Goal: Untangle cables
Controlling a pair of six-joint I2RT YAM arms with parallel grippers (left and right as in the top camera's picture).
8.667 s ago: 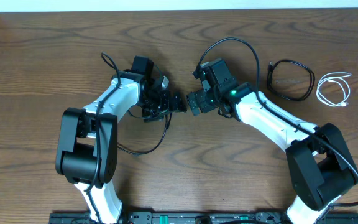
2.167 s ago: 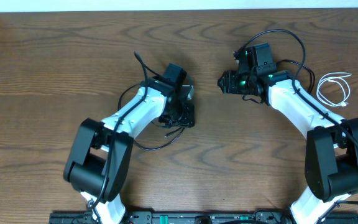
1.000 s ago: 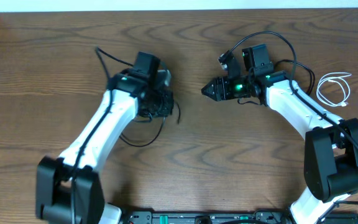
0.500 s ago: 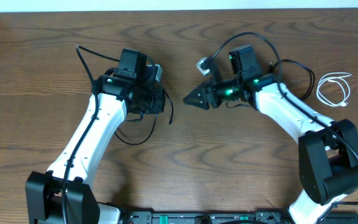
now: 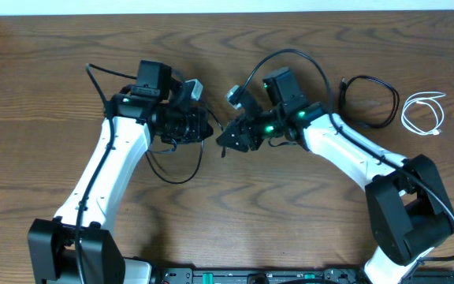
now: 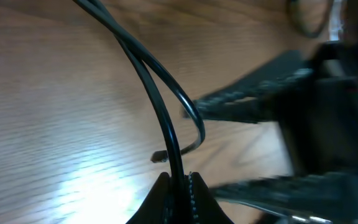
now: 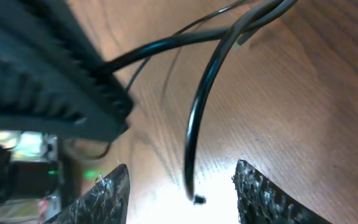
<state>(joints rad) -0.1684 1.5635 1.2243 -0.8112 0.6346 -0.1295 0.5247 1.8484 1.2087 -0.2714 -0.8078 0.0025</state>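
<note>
My left gripper (image 5: 206, 131) is shut on a thin black cable (image 6: 166, 124), pinched between its fingertips (image 6: 190, 184). A short free end of that cable curls away to a small plug (image 6: 159, 157). My right gripper (image 5: 224, 144) faces the left one at close range and stands open. The same cable (image 7: 194, 124) hangs down between the right gripper's (image 7: 182, 171) fingers, its plug end (image 7: 197, 200) touching neither pad. A slack black loop (image 5: 181, 176) lies on the table under the left arm. The white cable (image 5: 422, 113) lies coiled at the far right, apart from both grippers.
A second black cable (image 5: 369, 101) lies coiled on the table just left of the white one, behind the right arm. Each arm carries its own thicker black wire (image 5: 290, 55). The wooden table (image 5: 274, 213) stretches across the overhead view.
The right gripper has swung left and now sits just in front of the left gripper. The left arm has risen with the black cable. The black coil at the right is uncovered.
</note>
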